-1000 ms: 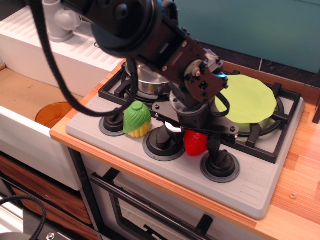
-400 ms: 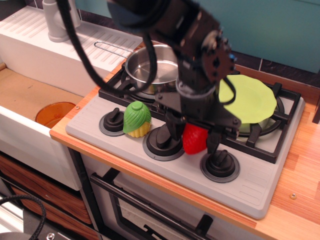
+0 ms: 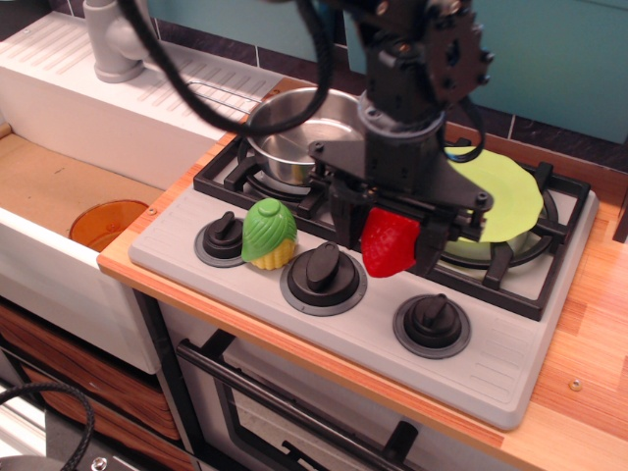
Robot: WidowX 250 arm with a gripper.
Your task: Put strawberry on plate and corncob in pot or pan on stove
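Note:
My gripper (image 3: 389, 241) is shut on the red strawberry (image 3: 390, 245) and holds it in the air above the grey stove (image 3: 510, 363), between the middle and right knobs. The pale green plate (image 3: 502, 196) lies on the right burner, just behind and right of the gripper. The corncob (image 3: 268, 234), yellow with a green husk, stands on the stove's front edge between the left and middle knobs. The steel pan (image 3: 294, 132) sits on the left burner, its wire handle pointing back left.
An orange translucent cup (image 3: 106, 224) sits in the sink well at the left. A white drainboard (image 3: 108, 108) with a grey faucet base (image 3: 116, 39) lies behind it. Wooden counter runs along the right of the stove. Three black knobs line the stove front.
The gripper closed on the strawberry and lifted it off the stove surface, rising and shifting slightly right toward the plate. The pan became visible as the arm moved up.

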